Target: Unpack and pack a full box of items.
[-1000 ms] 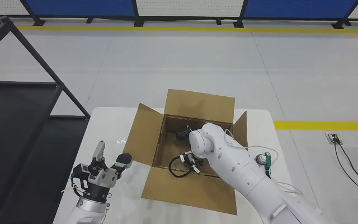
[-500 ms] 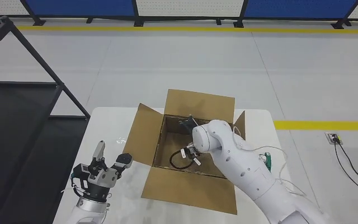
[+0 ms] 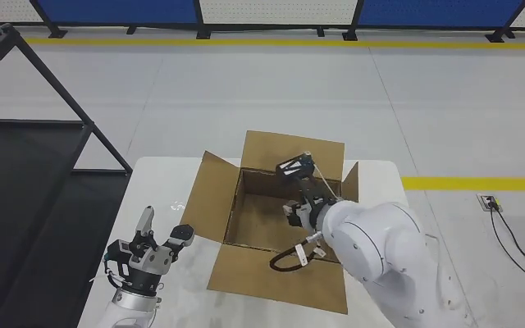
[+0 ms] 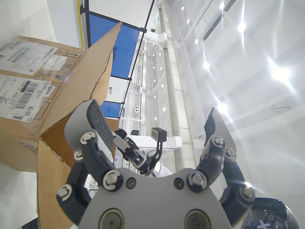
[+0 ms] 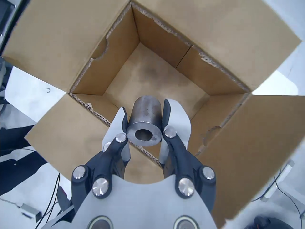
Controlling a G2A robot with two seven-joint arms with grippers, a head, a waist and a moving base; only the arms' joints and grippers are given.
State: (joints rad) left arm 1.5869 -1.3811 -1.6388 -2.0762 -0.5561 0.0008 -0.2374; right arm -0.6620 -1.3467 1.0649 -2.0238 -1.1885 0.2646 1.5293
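An open cardboard box stands mid-table with its flaps spread. My right gripper hangs above the box's right half. In the right wrist view, this gripper is shut on a grey metal cylinder with a bore through it, held over the bare box floor. My left gripper sits at the table's near left corner, apart from the box. It points upward and is open, with nothing between its fingers. The box's labelled side is beside it.
A black cable loop hangs by the right arm over the box's near flap. The white table lies bare to the left of the box. A black frame stands beyond the table's left edge.
The right arm has risen out of the box and drawn back toward the near right, carrying the cylinder. The left arm has stayed where it was.
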